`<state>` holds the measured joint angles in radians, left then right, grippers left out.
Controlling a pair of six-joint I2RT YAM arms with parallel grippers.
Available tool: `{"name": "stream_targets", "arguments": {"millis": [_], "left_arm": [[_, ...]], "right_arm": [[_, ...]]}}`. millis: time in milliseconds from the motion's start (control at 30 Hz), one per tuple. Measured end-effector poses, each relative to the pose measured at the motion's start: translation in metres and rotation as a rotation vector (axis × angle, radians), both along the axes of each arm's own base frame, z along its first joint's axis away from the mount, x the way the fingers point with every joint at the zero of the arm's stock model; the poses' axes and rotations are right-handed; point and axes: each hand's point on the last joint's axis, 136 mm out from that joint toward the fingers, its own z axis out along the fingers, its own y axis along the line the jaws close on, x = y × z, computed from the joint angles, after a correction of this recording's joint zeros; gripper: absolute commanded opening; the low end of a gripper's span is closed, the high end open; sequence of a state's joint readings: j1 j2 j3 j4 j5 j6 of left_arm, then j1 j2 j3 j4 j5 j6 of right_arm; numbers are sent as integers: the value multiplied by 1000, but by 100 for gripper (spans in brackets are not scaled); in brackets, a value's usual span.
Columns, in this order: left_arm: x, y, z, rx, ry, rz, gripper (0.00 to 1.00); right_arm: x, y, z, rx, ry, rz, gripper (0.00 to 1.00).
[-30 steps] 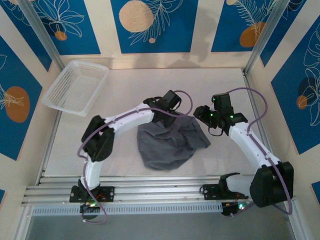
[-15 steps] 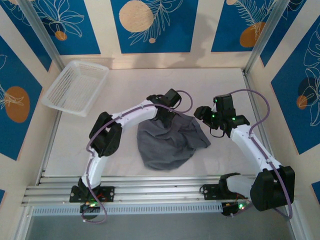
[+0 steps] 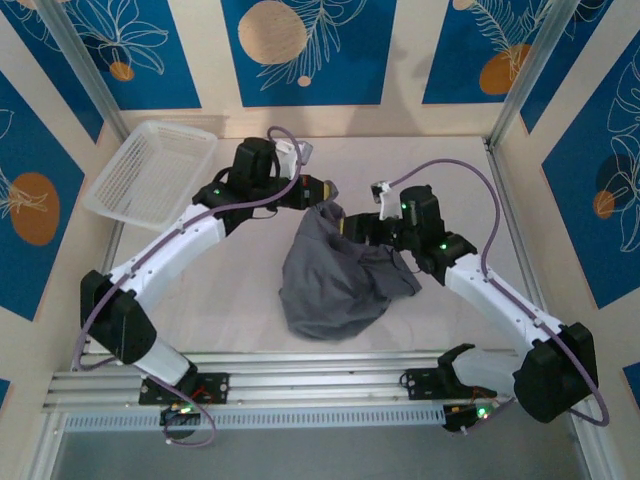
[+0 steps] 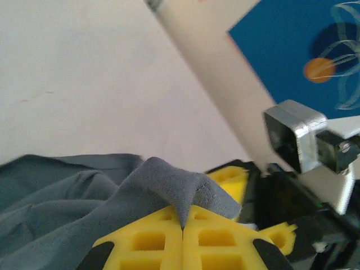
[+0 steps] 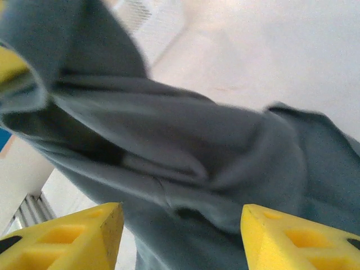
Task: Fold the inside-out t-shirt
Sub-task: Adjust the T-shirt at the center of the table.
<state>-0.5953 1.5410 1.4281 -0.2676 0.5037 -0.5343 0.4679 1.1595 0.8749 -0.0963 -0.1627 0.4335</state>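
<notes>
Two arms reach in over the white table, which is boxed in by cream walls carrying blue leaf-patterned panels. A white mesh basket sits in the far left corner, well apart from the cloth and from both grippers.

The inside-out t-shirt is a crumpled slate-grey heap near the middle of the table. Its far edge is drawn up into a peak, while the near bulk rests on the surface.

The left gripper comes in from the left at that peak and is closed on the shirt. In the left wrist view its yellow fingers are pressed together, with a ridge of grey fabric pinched in the seam between them.

The right gripper sits just to the right of it and slightly nearer, against the raised cloth. In the right wrist view its yellow fingers stand wide apart, gripping nothing, and folds of the shirt hang across the gap just beyond them. Whether the pads touch the fabric cannot be told.
</notes>
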Motion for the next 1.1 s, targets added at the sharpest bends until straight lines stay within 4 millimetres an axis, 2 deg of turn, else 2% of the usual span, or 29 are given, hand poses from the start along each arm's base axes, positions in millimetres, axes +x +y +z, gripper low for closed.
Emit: {"name": "stream_targets", "arguments": {"millis": [167, 267, 333, 400, 467, 500, 567, 667, 800, 833, 900, 1000, 1100], "left_arm": [[-11, -9, 0, -105, 103, -47, 0], [-12, -12, 4, -154, 138, -51, 0], [-12, -12, 11, -182, 148, -45, 0], [-10, -8, 20, -207, 147, -30, 0], [-5, 4, 27, -219, 156, 13, 0], [-3, 8, 32, -229, 150, 26, 0], [-1, 18, 38, -234, 145, 55, 0], [-1, 27, 33, -213, 174, 86, 0], [0, 30, 33, -215, 173, 96, 0], [0, 31, 35, -219, 171, 98, 0], [0, 31, 41, -236, 156, 99, 0], [0, 33, 51, -265, 124, 97, 0], [0, 33, 57, -281, 103, 95, 0]], "right_arm": [[2, 17, 26, 13, -182, 86, 60], [6, 30, 25, 6, -207, 116, 47], [9, 44, 12, -3, -189, 135, 44], [8, 61, -11, -36, -149, 148, 38], [9, 73, -33, -70, -133, 133, 35], [5, 80, -46, -88, -123, 139, 36], [-10, 89, -74, -123, -101, 156, 45], [-21, 85, -89, -131, -120, 135, 55], [-25, 65, -78, -146, -194, 86, 59], [-26, 61, -69, -152, -225, 85, 67], [-27, 55, -52, -161, -287, 77, 69], [-21, 45, -30, -159, -332, 55, 67], [-3, 34, -4, -129, -338, 14, 56]]}}
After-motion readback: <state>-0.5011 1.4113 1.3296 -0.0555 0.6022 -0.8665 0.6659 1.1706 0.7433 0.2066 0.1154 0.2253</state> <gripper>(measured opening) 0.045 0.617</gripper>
